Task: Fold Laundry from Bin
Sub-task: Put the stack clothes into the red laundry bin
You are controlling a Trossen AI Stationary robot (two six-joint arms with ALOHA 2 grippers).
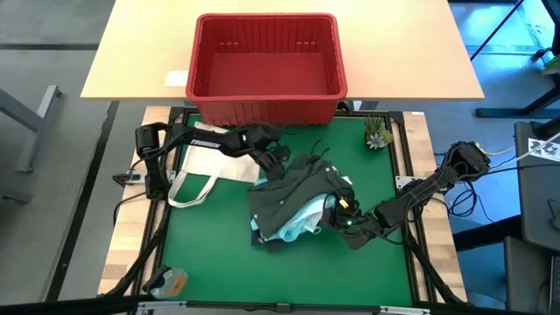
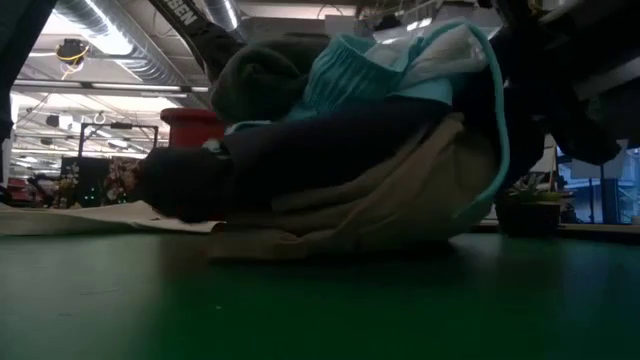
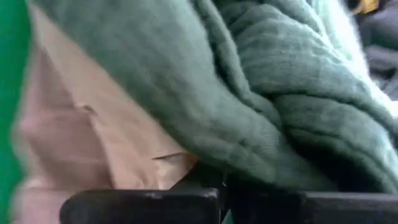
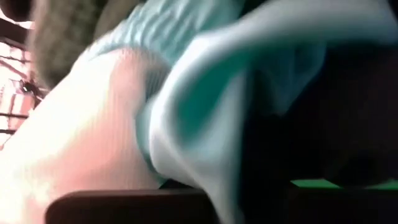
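The laundry lies in one heap (image 1: pixel 293 203) in the middle of the green mat: dark green (image 2: pixel 265 80) and light turquoise (image 2: pixel 350 70) garments on top, dark grey (image 2: pixel 320 150) and khaki-tan (image 2: pixel 400 205) ones beneath, resting on the mat. The red bin (image 1: pixel 267 105) stands past the mat's far edge and looks empty. My left gripper (image 1: pixel 280 168) is shut at the heap's far left side. My right gripper (image 1: pixel 337 210) is shut at the heap's right side. My left gripper has a fold of the dark green garment (image 3: pixel 214 174) running down between its two fingers. It comes slanting down from the table's far left. The cloth drapes over the fingers and hides the pinch; most of the garment lies on the heap. My right gripper has the light turquoise garment's edge (image 4: pixel 186 168) running in between its two fingers. It comes slanting down from the table's right. The cloth bulges over the fingers and hides the pinch. The rest of the garment lies on the heap.
A white tote bag (image 1: pixel 210 171) lies flat on the mat, left of the heap and under my left arm. A small potted plant (image 1: pixel 378 133) stands at the mat's far right corner. A small round object (image 1: pixel 171 282) sits at the near left corner.
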